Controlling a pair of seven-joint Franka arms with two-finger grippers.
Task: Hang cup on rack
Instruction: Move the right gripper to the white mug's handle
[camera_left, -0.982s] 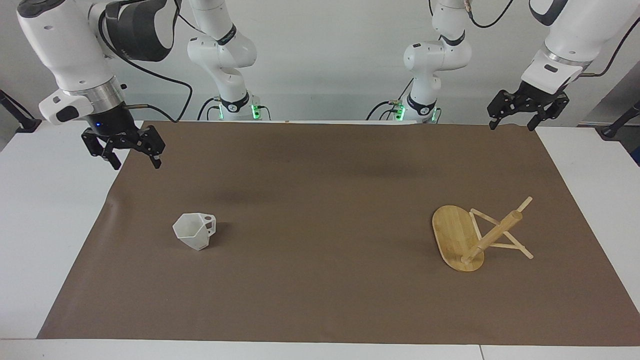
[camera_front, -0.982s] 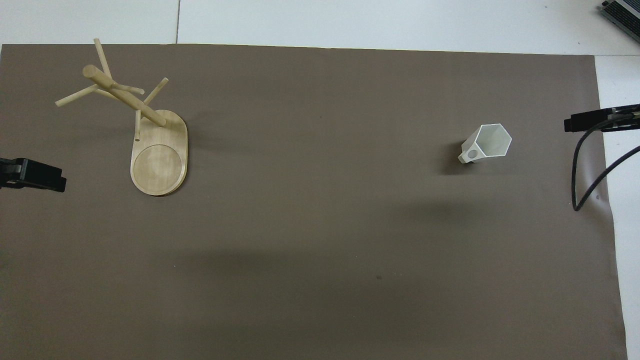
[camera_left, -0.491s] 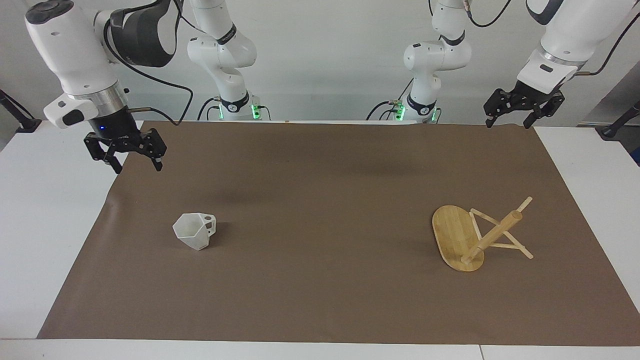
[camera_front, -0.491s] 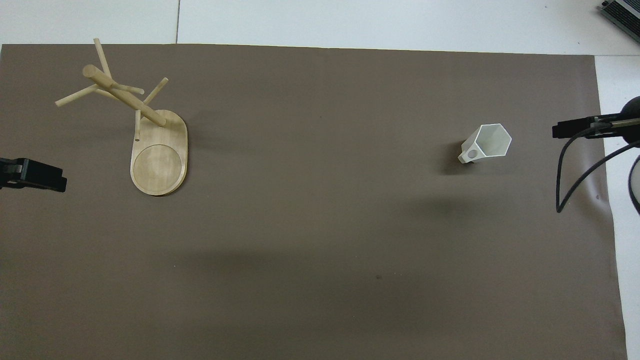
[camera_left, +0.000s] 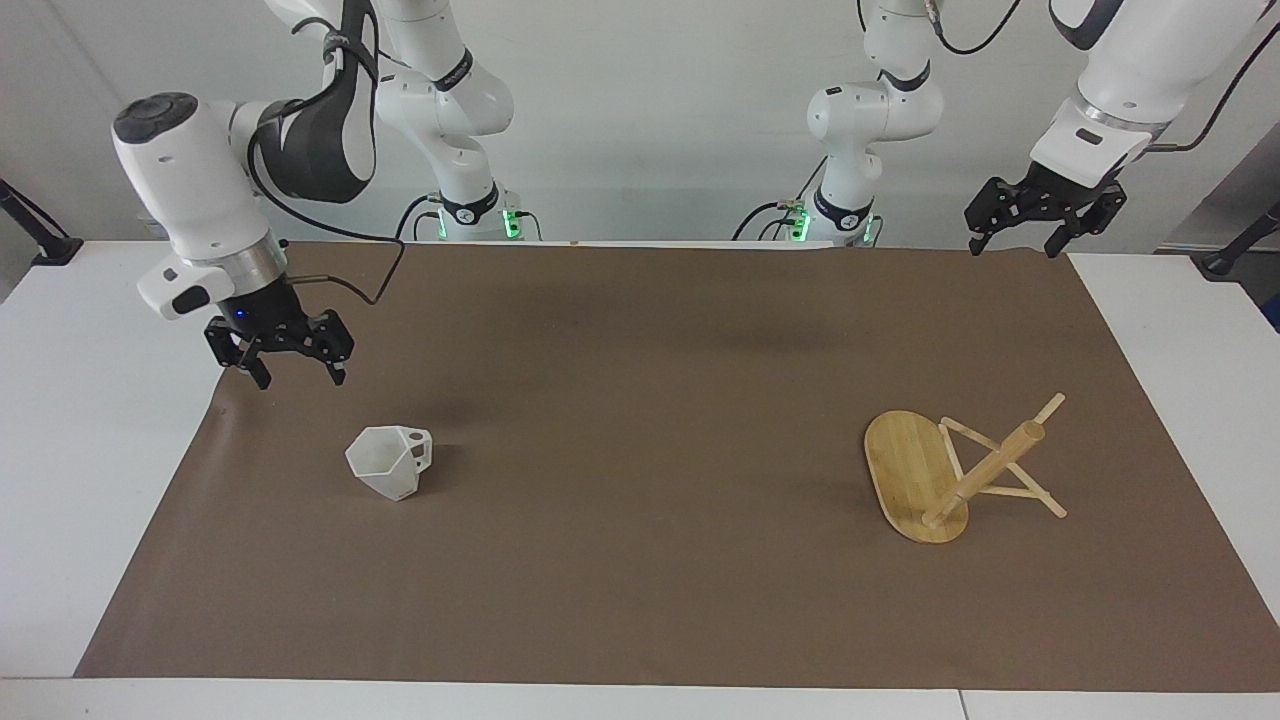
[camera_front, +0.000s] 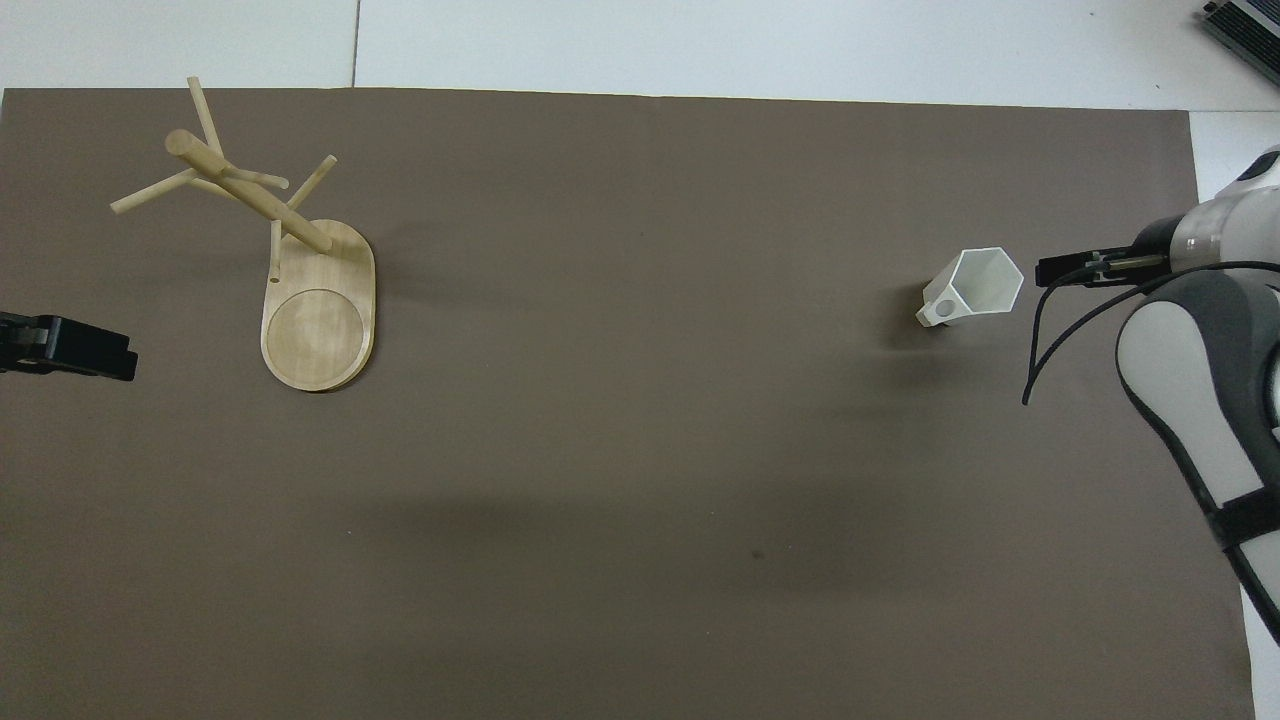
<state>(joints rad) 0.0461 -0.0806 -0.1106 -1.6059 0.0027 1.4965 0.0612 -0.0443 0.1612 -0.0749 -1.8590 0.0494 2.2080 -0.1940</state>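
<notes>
- right tool (camera_left: 297, 372) wide, empty, over mat near cup (camera_left: 390, 461)
- left tool (camera_left: 1036, 220) wide, empty, waits above the surface's edge
- rack (camera_left: 945, 475) upright

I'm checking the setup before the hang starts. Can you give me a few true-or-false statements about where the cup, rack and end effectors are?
1. The cup hangs on a peg. False: it sits on the brown mat.
2. The rack stands upright on its base. True.
3. The right end effector holds the cup. False: it is open, in the air, apart from the cup.
4. The left end effector is open and holds nothing. True.
</notes>
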